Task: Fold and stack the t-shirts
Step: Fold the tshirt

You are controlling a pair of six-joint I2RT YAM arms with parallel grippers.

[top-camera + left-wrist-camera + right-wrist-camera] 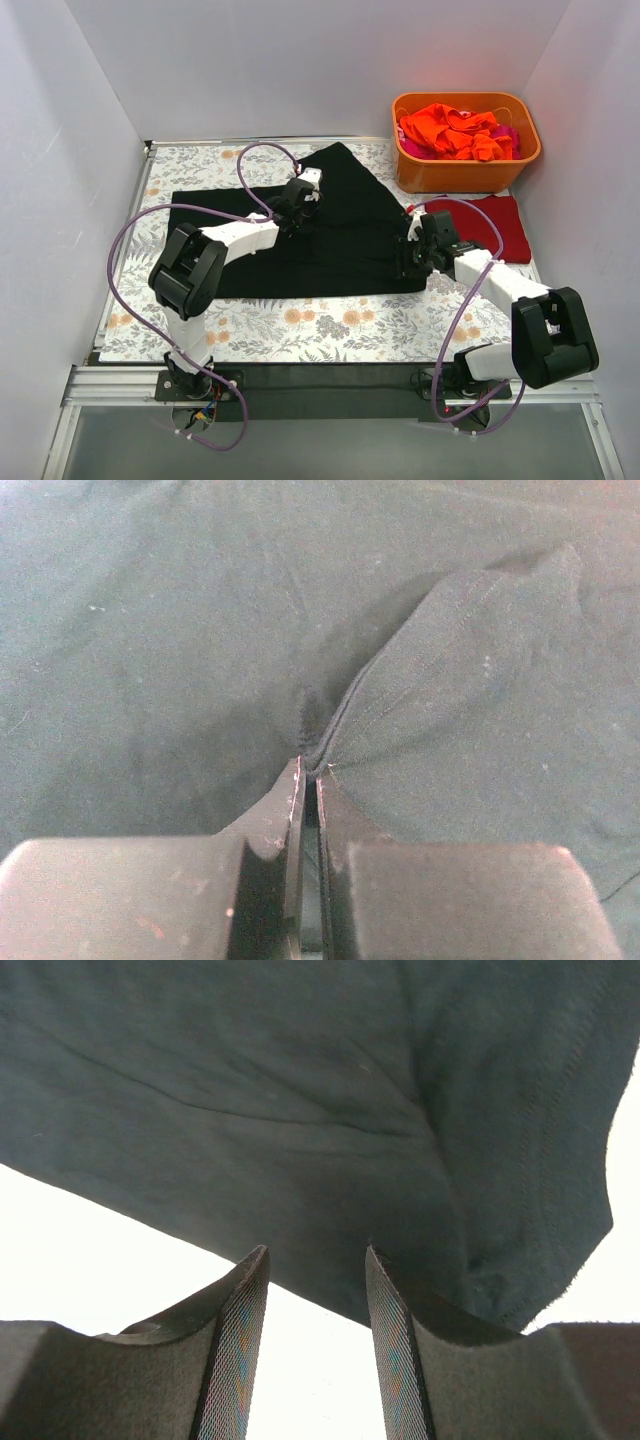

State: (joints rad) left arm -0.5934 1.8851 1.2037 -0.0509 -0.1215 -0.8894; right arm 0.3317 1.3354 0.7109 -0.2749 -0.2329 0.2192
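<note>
Pinching first: our left hand (310,770) has its jaws pressed together on a little ridge of the black t-shirt (200,630), and the cloth puckers up into creases right at the tips. From the top camera that left hand (300,195) sits over the far middle of the black t-shirt (330,245).

Our right hand (315,1255) is spread, with a clear gap between the fingers (245,1290) and nothing between them. The hem of the black t-shirt (300,1110) hangs just past the tips. From above, the right hand (412,255) is at that shirt's right edge, near its front corner.

The black t-shirt itself is laid out wide across the floral tablecloth (300,325) on the tabletop, with one part reaching up in a point at the back.

Just right of the black t-shirt lies a dark red t-shirt (490,225), flat on the cloth. Behind that, off the black shirt's far right, is the orange tub (465,172), with crumpled orange t-shirts (450,130) in it and a pink t-shirt (508,136) peeking out at the side.
</note>
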